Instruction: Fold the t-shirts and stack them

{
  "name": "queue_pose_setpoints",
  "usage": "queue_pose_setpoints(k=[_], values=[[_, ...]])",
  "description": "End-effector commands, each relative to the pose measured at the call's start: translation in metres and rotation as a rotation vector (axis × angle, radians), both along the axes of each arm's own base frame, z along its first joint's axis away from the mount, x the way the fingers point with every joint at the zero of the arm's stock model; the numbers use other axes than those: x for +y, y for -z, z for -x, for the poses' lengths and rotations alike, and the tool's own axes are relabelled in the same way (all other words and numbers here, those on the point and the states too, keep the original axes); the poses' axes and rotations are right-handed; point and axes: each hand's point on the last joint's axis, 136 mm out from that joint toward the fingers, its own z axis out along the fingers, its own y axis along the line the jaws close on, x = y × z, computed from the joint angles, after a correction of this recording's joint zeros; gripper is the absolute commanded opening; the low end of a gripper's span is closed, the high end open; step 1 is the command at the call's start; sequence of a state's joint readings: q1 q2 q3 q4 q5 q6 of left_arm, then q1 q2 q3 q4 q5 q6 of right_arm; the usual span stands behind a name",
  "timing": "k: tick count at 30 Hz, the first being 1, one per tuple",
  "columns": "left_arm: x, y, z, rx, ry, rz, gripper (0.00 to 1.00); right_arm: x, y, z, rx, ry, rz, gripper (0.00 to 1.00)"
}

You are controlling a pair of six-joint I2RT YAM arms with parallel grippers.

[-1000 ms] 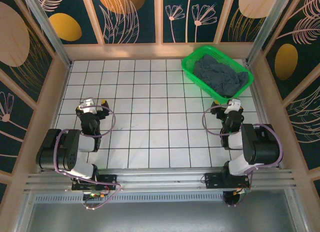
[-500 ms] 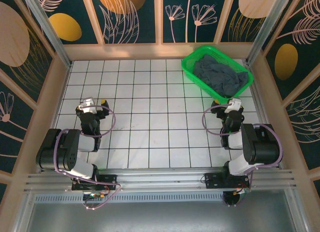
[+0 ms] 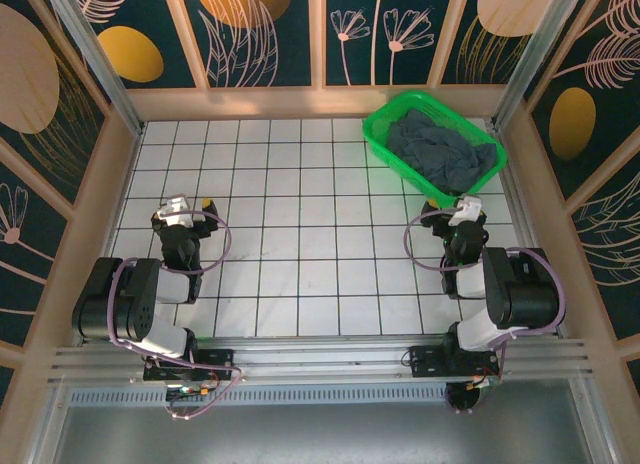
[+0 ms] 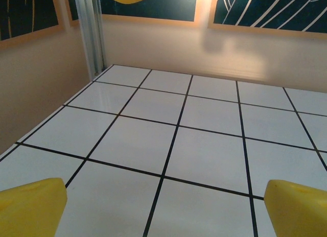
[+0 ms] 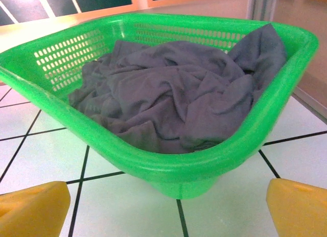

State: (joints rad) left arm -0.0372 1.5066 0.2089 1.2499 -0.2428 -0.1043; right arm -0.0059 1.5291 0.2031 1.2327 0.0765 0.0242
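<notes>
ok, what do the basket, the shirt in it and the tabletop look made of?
Basket: moulded plastic, glossy bright green, with slotted mesh walls. T-shirt: soft knit fabric, probably cotton jersey, matte slate-grey, crumpled into deep folds. Tabletop: smooth white with black grid lines and a mild sheen; tile or printed laminate, cannot tell.

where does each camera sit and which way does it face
Top external: high behind the bases, looking down on the table; left arm and right arm at the bottom.
Left wrist: low over the table, facing the back wall; yellow jaws apart at bottom corners.
Right wrist: low, facing the green basket holding the t-shirt; jaws apart.
Top external and right wrist share basket and t-shirt.
</notes>
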Motion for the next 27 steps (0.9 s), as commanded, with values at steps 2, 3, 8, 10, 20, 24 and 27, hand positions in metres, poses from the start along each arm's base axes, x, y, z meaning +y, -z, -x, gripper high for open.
queue_pose_setpoints(k=[2,3,8,10,20,24,27], values=[[0.005,-0.016,0.002,-0.071,-0.017,-0.005,0.99,0.002,-0.017,0.000,-0.074,-0.015,0.013,0.99],[0.005,-0.016,0.002,-0.071,-0.021,-0.002,0.99,0.002,-0.018,0.000,-0.075,-0.016,0.011,0.99],[0.006,-0.015,0.000,-0.064,-0.024,-0.004,0.99,0.004,-0.017,-0.001,-0.073,-0.029,0.014,0.99],[0.006,-0.015,0.001,-0.065,-0.026,-0.003,0.99,0.003,-0.018,0.000,-0.075,-0.024,0.014,0.99],[0.018,-0.060,0.031,-0.153,-0.102,0.061,0.99,-0.023,-0.075,0.039,-0.152,0.208,0.034,0.99],[0.021,-0.081,0.046,-0.191,-0.145,0.085,0.99,-0.037,-0.118,0.064,-0.209,0.293,0.023,0.99],[0.023,-0.106,0.052,-0.249,-0.165,0.101,0.99,-0.040,-0.178,0.074,-0.272,0.313,0.005,0.99]])
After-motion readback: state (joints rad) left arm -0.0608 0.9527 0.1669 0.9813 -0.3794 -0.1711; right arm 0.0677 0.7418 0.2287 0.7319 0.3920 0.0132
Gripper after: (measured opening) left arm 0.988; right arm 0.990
